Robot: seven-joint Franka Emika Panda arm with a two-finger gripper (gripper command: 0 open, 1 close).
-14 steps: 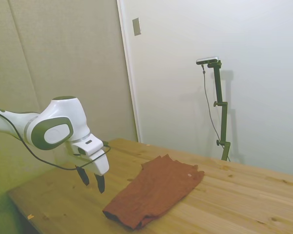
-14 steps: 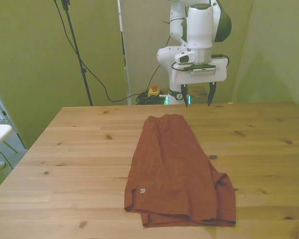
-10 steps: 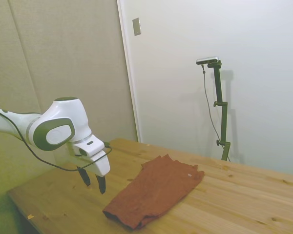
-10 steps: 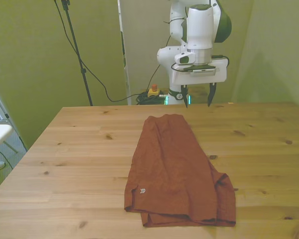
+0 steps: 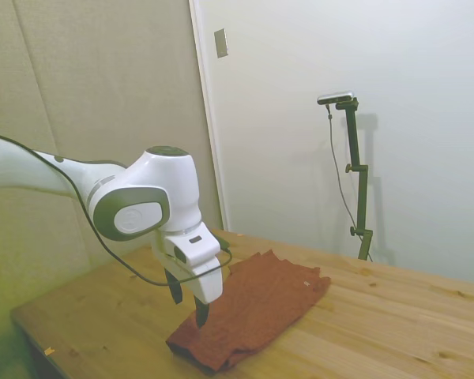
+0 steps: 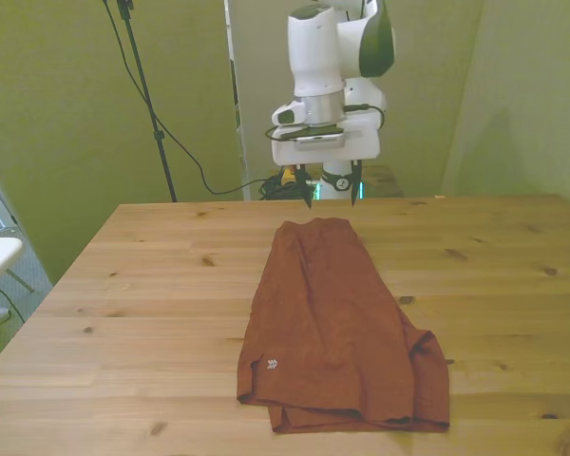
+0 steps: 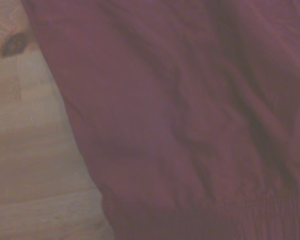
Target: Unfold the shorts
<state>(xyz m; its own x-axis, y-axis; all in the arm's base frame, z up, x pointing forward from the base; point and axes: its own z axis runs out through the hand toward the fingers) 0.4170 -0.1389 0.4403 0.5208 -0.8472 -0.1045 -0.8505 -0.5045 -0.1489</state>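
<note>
One pair of shorts [image 6: 337, 323] lies on one wooden surface [image 6: 152, 313]; one gripper [image 6: 332, 190] is present.

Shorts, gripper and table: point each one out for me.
shorts [image 6: 337, 323]: front view, middle of the folded rust-red fabric.
gripper [image 6: 333, 187]: front view, midway between the two dark fingertips.
table [image 6: 147, 285]: front view, bare wood towards the front view's left.
</note>
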